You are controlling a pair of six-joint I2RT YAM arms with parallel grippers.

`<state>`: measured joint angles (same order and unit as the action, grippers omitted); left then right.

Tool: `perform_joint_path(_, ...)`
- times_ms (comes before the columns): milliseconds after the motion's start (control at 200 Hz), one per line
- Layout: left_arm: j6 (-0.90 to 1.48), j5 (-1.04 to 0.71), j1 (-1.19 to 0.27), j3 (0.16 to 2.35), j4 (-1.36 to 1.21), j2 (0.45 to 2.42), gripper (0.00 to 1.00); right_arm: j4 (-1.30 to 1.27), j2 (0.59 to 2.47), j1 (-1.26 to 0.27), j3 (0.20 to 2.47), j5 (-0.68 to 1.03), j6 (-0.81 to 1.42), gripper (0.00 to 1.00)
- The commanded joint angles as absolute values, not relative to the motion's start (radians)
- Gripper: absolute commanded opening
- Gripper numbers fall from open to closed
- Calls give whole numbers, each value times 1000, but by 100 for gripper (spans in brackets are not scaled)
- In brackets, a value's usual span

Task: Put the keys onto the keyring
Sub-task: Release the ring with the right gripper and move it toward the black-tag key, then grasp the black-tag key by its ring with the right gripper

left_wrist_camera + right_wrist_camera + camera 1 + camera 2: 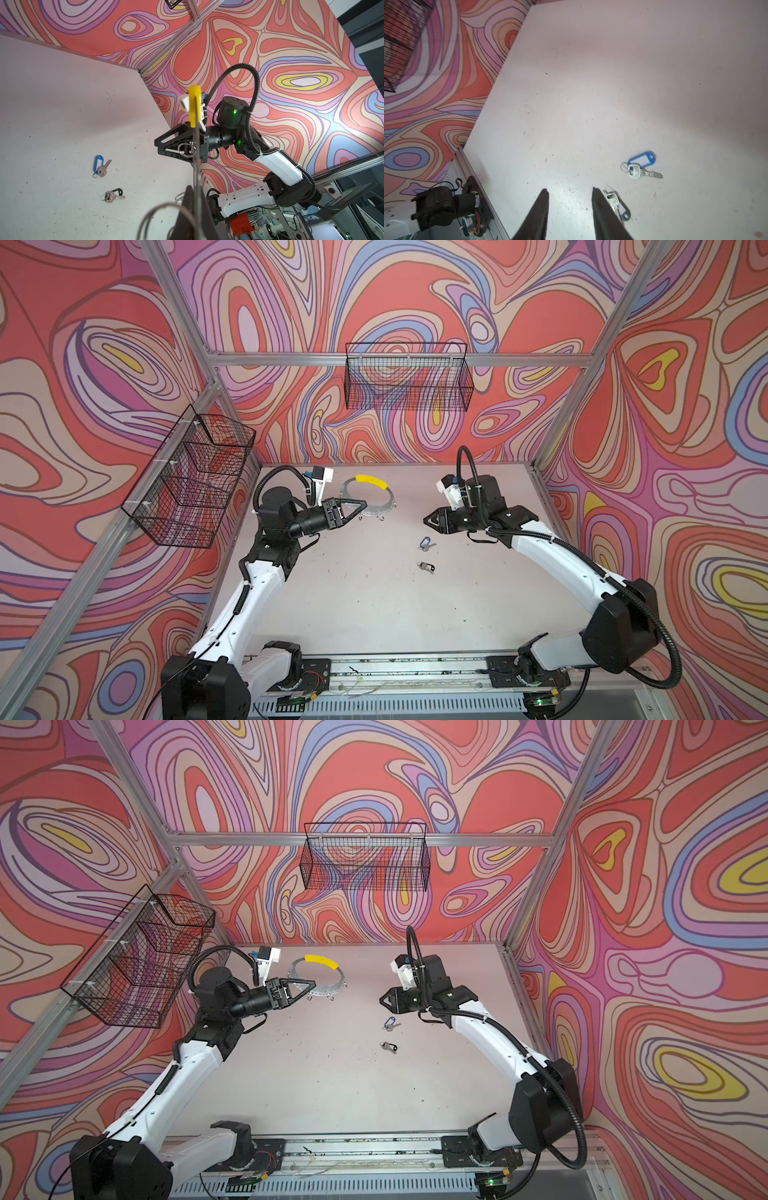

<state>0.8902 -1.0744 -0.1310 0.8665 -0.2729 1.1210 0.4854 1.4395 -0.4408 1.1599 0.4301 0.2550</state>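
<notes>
Nearest me on the table (374,614): the black-tag key (426,567), flat, loose. Just behind it is the blue-tag key (424,544), also flat, and the two are close but not touching. Neither key is on the hoop yet.

Next back is my right gripper (428,520), above the table and just beyond the blue-tag key. The right wrist view shows the fingers (600,207) spread with nothing between them, so it is released and empty. The black-tag key sits right beside one finger there.

Farther back, my left gripper (363,504) is clenched on the rim of the keyring (379,512). In the left wrist view the hoop runs edge-on between the fingers. The yellow segment (371,480) is on the far side, and small wire rings (331,997) hang off the near rim.

Step, as I read it: the hoop is secured and the first key pickup is starting. Next I need the right gripper down over one key. The key is thin and flat, so the tag or its split ring looks the easier pinch. Then carry it to the hoop. Risk: the key skids.
</notes>
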Motion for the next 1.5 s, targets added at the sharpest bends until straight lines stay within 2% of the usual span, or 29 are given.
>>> perform_joint_path(0, 880, -1092, -126, 896, -310, 1127, 0, 490, 1435, -486, 1116, 328, 217, 38)
perform_joint_path(310, 885, -1073, -117, 885, -314, 1146, 0, 486, 1508, -577, 1042, 162, 161, 38)
perform_joint_path(416, 894, -1070, -111, 875, -326, 1149, 0, 448, 1529, -588, 1020, 147, 154, 29)
perform_joint_path(566, 916, -1073, -104, 856, -345, 1140, 0, 445, 1580, -638, 1004, 93, 151, 29)
perform_joint_path(976, 949, -1068, -103, 817, -393, 1141, 0, 392, 1673, -649, 966, 53, 117, 32)
perform_joint_path(1497, 957, -1072, -97, 814, -393, 1141, 0, 365, 1741, -649, 1007, 27, 60, 25)
